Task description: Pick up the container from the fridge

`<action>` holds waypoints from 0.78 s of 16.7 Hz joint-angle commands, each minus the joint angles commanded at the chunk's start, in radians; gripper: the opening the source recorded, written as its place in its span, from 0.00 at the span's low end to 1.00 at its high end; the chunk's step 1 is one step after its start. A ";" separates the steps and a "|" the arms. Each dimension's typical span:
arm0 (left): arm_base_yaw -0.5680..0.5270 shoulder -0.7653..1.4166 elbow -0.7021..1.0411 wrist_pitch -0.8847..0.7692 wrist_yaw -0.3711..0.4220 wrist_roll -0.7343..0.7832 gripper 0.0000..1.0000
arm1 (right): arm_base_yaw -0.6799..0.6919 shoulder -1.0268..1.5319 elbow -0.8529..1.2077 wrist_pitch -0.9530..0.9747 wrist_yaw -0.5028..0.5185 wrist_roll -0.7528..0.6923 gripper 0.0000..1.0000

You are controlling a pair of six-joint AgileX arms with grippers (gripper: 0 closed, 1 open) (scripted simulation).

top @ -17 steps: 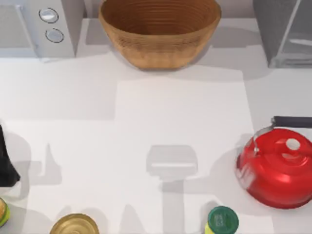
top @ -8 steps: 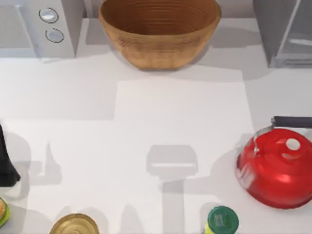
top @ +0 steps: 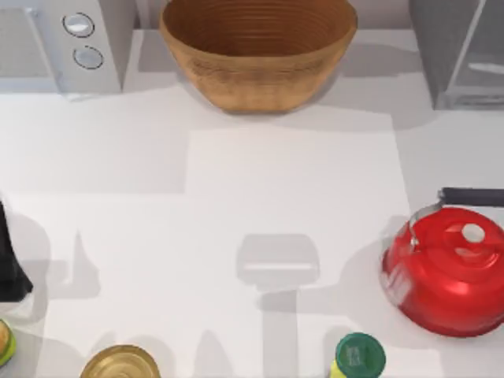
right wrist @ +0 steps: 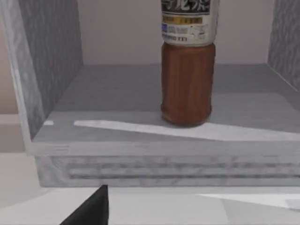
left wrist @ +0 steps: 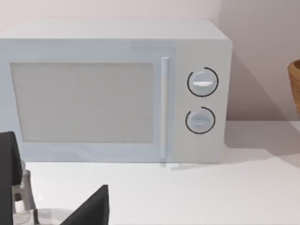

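Brown-bodied, label-banded plastic container stands upright on the floor of the grey box-shaped fridge, directly ahead of the right pincer, whose grip I cannot tell. Approaching low risks striking the fridge's front sill; a hard nudge may topple it.

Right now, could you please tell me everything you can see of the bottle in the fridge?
The bottle stands upright on the fridge's grey floor, roughly mid-shelf, apart from both side walls. Its lower body looks reddish-brown, as if see-through and filled with dark liquid; above sits a pale label with dark and yellow print. Its top is cut off from view. Nothing else touches it.
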 joint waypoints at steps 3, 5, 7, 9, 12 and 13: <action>0.000 0.000 0.000 0.000 0.000 0.000 1.00 | -0.029 0.095 0.016 0.096 -0.030 0.000 1.00; 0.000 0.000 0.000 0.000 0.000 0.000 1.00 | -0.033 0.108 0.018 0.109 -0.034 0.000 1.00; 0.000 0.000 0.000 0.000 0.000 0.000 1.00 | -0.033 0.108 0.018 0.109 -0.034 0.000 1.00; 0.000 0.000 0.000 0.000 0.000 0.000 1.00 | -0.029 0.106 0.014 0.107 -0.032 0.000 1.00; 0.000 0.000 0.000 0.000 0.000 0.000 1.00 | -0.018 0.129 0.050 0.087 -0.018 -0.002 1.00; 0.000 0.000 0.000 0.000 0.000 0.000 1.00 | -0.008 0.146 0.083 0.069 -0.005 -0.003 1.00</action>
